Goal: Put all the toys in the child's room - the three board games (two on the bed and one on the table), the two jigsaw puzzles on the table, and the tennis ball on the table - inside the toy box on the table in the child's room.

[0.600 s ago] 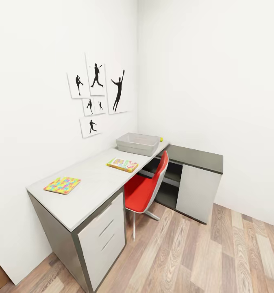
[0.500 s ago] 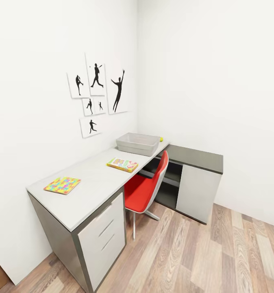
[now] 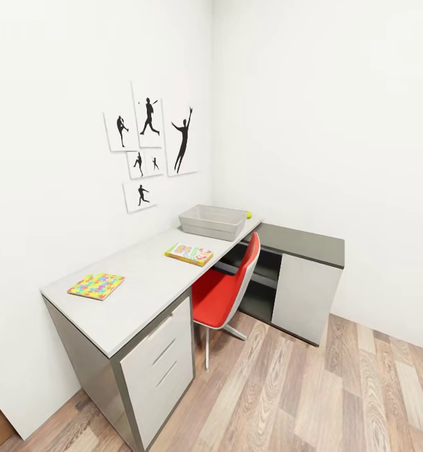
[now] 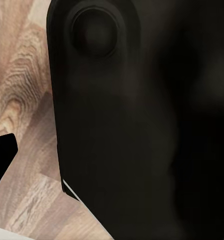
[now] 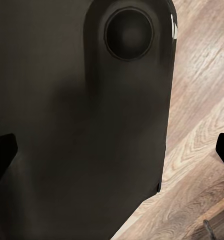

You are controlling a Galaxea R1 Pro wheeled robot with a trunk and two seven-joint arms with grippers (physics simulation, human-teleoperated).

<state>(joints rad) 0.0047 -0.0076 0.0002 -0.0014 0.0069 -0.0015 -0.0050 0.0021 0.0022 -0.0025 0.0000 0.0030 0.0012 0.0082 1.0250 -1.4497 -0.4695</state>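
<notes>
Chair [image 3: 227,285] tucked at table [image 3: 145,282] edge.

tennis ball [image 3: 248,215] half behind toy box [image 3: 213,221]

The tabletop [image 3: 142,282] lies mostly bare between the jigsaw puzzle [image 3: 96,285] near its close end and the board game [image 3: 189,254] further along, so there is open reach from above there. The toy box [image 3: 213,221] stands at the far end near the corner, its top open, with the tennis ball [image 3: 248,215] tucked just behind it. A red chair [image 3: 227,289] blocks the front edge by the game; the wood floor [image 3: 337,395] beyond is open
</notes>
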